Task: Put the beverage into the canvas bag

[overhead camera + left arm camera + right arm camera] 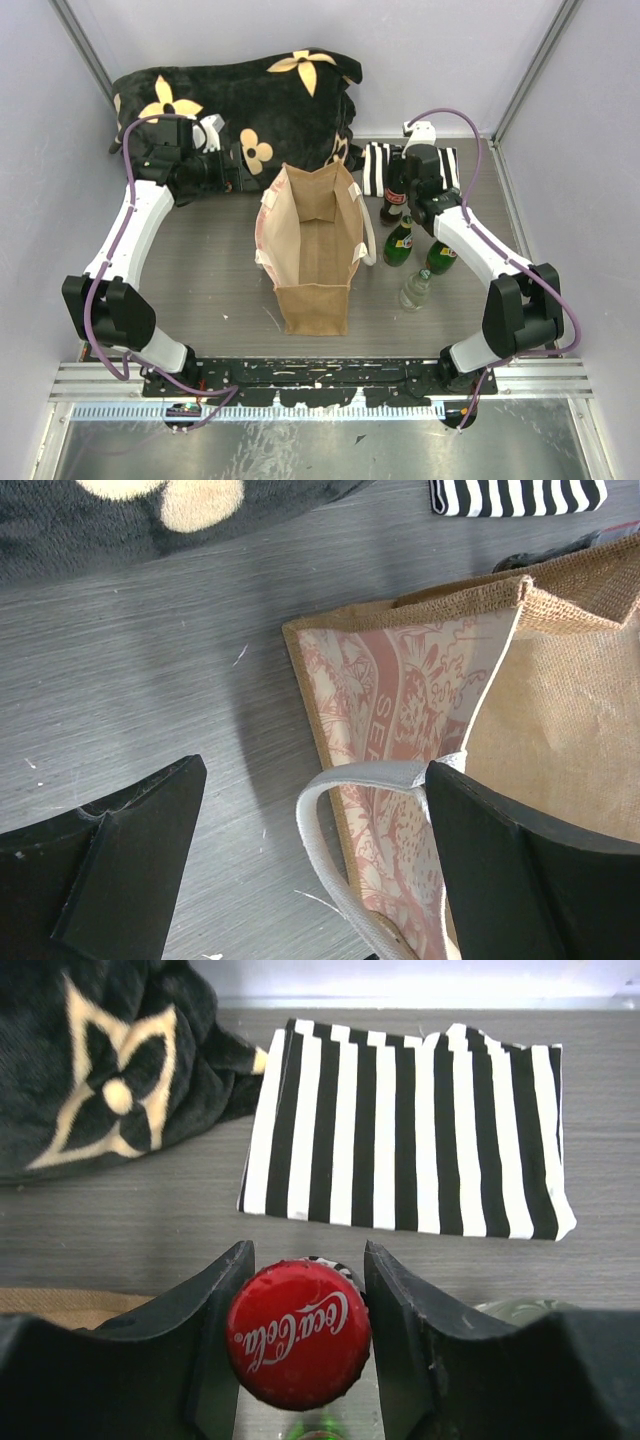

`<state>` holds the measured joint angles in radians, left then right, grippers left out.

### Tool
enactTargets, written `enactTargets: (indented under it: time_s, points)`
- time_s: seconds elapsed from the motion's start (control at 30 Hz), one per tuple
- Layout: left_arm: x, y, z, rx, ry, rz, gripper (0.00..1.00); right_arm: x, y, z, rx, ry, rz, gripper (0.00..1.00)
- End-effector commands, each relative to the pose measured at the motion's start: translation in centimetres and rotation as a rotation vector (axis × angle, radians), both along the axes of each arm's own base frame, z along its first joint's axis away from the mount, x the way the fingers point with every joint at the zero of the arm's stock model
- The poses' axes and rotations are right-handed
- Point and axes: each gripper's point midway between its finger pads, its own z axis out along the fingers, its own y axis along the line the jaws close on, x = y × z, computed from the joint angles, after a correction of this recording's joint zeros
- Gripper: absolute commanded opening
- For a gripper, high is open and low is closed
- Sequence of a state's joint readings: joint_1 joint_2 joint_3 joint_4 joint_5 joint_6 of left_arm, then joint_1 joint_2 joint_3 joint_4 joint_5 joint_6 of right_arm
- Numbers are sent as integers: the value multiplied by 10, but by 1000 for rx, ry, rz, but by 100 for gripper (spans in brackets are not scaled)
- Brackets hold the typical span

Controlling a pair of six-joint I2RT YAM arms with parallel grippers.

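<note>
The canvas bag (310,255) stands open-topped in the middle of the table, and its pink patterned side (400,690) shows in the left wrist view. My left gripper (238,182) is open just left of the bag's far end, with nothing between its fingers (315,855). My right gripper (398,190) is closed on the neck of an upright Coca-Cola bottle (392,205) right of the bag. The bottle's red cap (298,1333) sits between the fingers (305,1260). The bottle's body shows below the gripper.
Two green bottles (398,243) (440,258) and a clear bottle (415,290) stand right of the bag. A black-and-white striped cloth (410,1130) lies behind the Coca-Cola bottle. A black flowered blanket (240,95) fills the back left.
</note>
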<state>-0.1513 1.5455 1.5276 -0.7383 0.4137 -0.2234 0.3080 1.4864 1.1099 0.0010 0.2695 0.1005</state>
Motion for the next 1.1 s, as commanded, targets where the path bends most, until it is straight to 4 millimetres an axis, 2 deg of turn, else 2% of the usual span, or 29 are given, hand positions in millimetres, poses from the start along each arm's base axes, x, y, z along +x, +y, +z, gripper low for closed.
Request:
enactTargets:
  time_s: [0.0, 0.1, 0.33, 0.47, 0.5, 0.53, 0.73, 0.87, 1.07]
  points:
    - [5, -3, 10, -8, -46, -25, 98, 22, 5, 130, 92, -339, -7, 1]
    - [5, -3, 9, -8, -44, -27, 98, 22, 8, 146, 103, -351, 4, 1]
    - [2, -2, 7, -3, -39, -27, 98, 18, 15, 207, 154, -427, 43, 1]
    - [2, -2, 6, -3, -38, -27, 98, 14, 29, 246, 180, -446, 103, 1]
    - [2, -3, 5, -4, -37, -28, 98, 14, 33, 249, 181, -442, 112, 1]
    - [2, -3, 5, -4, -36, -28, 98, 11, 36, 261, 188, -459, 124, 1]
    - [0, -3, 2, -9, -27, -30, 98, -10, 66, 304, 229, -531, 216, 1]
    - [-2, -3, 0, -12, -25, -29, 98, -31, 93, 331, 253, -584, 293, 1]
    - [-5, -3, -2, -14, -24, -29, 98, -64, 115, 373, 277, -685, 357, 1]
